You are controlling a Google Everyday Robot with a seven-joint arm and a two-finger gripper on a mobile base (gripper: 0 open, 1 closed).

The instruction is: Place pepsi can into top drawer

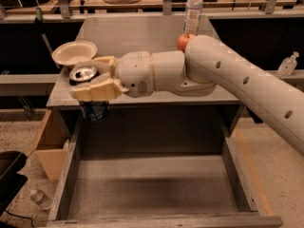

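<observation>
Jaws pinching pepsi can over back-left of top drawer, bowl nr, apple behind arm

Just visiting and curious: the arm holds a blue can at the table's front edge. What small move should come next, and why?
Probably carry it toward the middle of the top drawer. The gripper, shut on the pepsi can, hangs above the drawer's back-left corner, so releasing here might miss.
</observation>
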